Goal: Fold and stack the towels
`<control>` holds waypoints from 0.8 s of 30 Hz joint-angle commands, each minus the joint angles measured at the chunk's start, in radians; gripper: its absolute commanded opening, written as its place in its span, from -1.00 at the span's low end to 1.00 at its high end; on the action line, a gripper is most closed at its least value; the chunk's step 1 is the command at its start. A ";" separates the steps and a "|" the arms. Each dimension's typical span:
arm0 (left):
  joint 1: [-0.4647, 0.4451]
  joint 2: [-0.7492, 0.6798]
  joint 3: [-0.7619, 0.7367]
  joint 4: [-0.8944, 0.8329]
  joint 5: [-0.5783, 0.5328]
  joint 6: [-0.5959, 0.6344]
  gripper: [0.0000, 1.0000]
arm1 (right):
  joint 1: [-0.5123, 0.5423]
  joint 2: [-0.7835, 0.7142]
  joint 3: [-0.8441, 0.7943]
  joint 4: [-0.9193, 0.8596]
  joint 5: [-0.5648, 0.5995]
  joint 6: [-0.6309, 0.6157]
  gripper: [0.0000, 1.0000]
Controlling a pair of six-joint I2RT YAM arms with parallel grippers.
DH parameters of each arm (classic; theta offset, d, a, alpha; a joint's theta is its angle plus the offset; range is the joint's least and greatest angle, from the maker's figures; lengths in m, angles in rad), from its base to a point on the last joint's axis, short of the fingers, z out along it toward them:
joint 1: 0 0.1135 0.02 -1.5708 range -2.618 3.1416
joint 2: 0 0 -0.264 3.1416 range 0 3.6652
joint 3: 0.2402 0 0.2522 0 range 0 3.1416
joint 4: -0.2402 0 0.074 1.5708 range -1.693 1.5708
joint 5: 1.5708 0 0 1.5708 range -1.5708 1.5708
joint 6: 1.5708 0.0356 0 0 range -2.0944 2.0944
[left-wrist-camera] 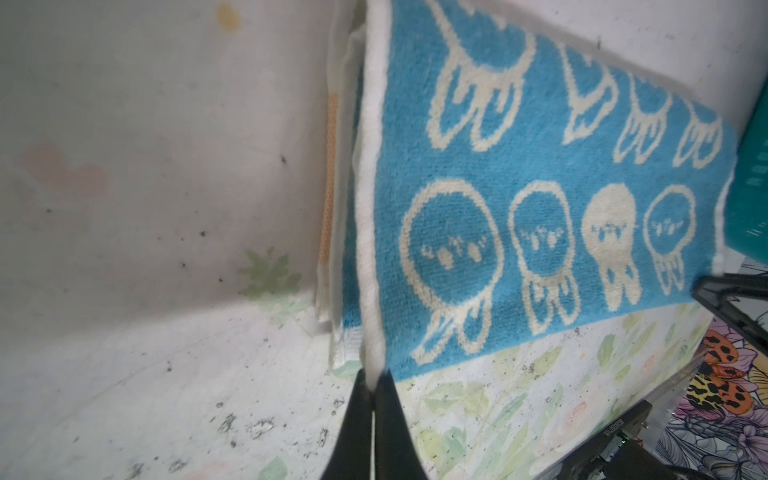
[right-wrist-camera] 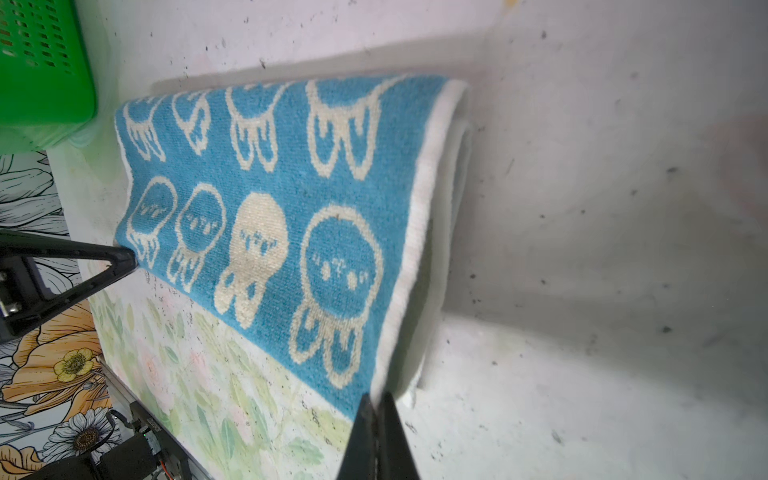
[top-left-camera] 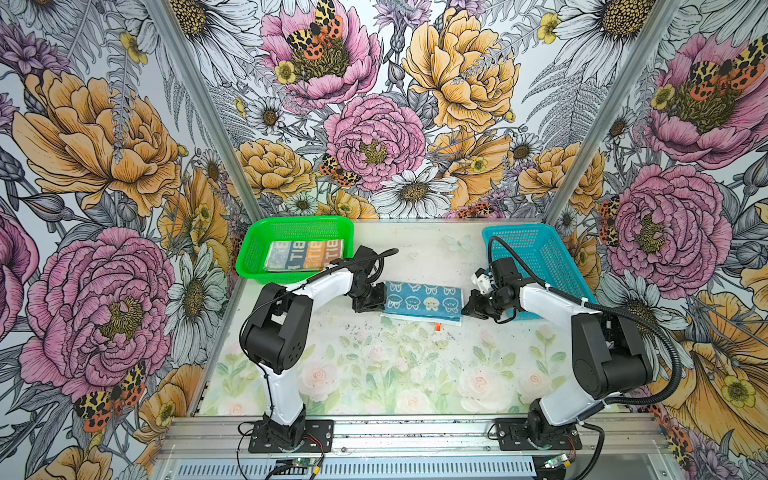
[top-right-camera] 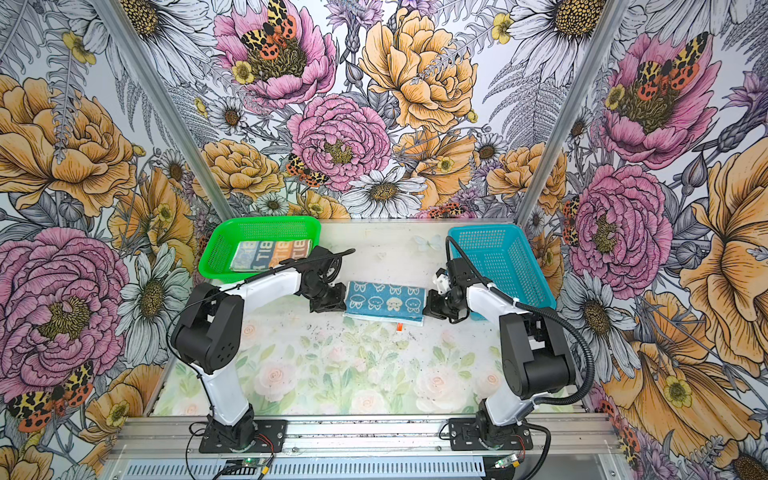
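Left tool [left-wrist-camera: 374,376]: clamped fully together on the white hem of the blue towel [left-wrist-camera: 540,199], at a corner. Black fingers [left-wrist-camera: 357,424] pressed flat against each other, only the hem between them.

Right tool [right-wrist-camera: 376,401]: same grip, closed tight on the white hem at the towel's opposite end. Tip of the left tool also visible in the right wrist view, touching the far corner.

In both top views: left tool [top-left-camera: 377,298] at the towel's left end, right tool [top-left-camera: 467,306] at its right end, both low over the table [top-left-camera: 395,374].

Blue towel [top-left-camera: 422,301]: across the middle of the table, stretched left to right between the two tools. Folded over, two rows of cream rabbit figures facing up. White layers stacked beneath, showing at both ends and along the near edge. Small orange tag [top-left-camera: 437,327] sticking out from the near edge, toward the right end. Cannot tell whether the upper layer is raised off the lower ones.

Green basket [top-left-camera: 249,253]: back left of the table, just behind the left arm. Inside, a folded towel [top-left-camera: 305,254] lying flat, banded blue, cream and orange.

Blue basket [top-left-camera: 540,249]: back right, just beside the right arm.

Table: pale floral print, scattered dark specks.
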 commanded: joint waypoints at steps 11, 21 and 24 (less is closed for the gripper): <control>-0.015 -0.033 -0.018 0.024 -0.024 -0.018 -0.77 | 0.033 0.003 -0.064 0.055 0.024 0.000 -0.69; -0.018 -0.077 0.150 0.030 0.055 -0.089 0.98 | 0.029 -0.142 0.042 0.045 0.006 0.079 0.75; -0.031 -0.041 0.161 0.173 0.137 -0.194 0.97 | 0.027 -0.095 0.084 0.112 -0.041 0.131 0.99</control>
